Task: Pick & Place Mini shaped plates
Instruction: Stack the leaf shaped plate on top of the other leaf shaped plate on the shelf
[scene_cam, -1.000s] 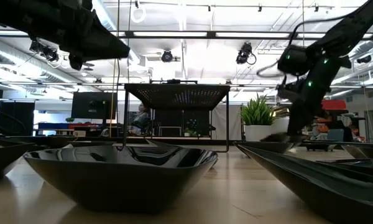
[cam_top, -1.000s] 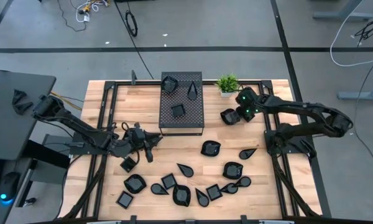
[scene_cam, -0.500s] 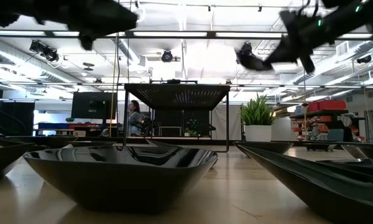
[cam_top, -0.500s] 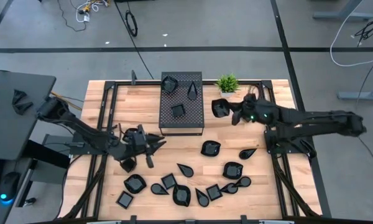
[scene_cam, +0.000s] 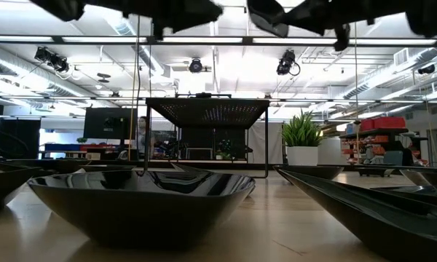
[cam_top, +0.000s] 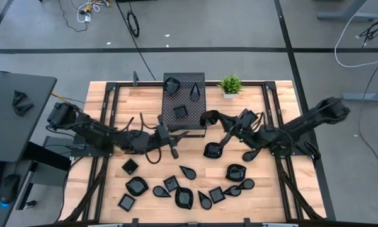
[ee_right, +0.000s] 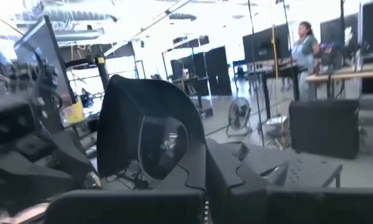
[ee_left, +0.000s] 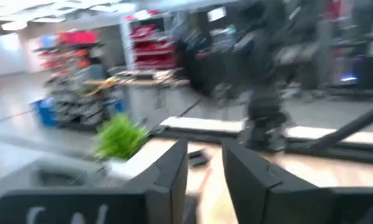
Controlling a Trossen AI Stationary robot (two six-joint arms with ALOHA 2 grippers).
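Observation:
My right gripper [cam_top: 215, 120] is shut on one mini shaped plate [cam_top: 208, 118], a glossy black rounded dish, in the air just off the right near corner of the black perforated box [cam_top: 184, 129]. In the right wrist view the plate [ee_right: 150, 134] fills the space ahead of the fingers. My left gripper [cam_top: 172, 140] hovers by the box's near edge, open with a narrow gap [ee_left: 205, 171] and empty. Three plates [cam_top: 180, 111] lie on the box top. Several more plates [cam_top: 184, 197] rest flat on the wooden table. My right gripper pinches the rounded plate by its rim [ee_right: 189, 158] between the two fingers. Both fingers show, meeting at the rim. The plate stands on edge in the hold, lifted clear of the table and the box.
A small green potted plant [cam_top: 230, 84] stands at the far edge, right of the box. Loose plates [cam_top: 213, 150] [cam_top: 236, 171] [cam_top: 130, 166] spread over the table's near half. In the low view a big plate [scene_cam: 142, 200] sits close up; both arms cross the top.
My right gripper has lifted the plate off the table near the plant and carried it leftward to the box's right near corner. My left gripper has risen and swung right from beside the square plate, which stays on the table, to the box's near edge.

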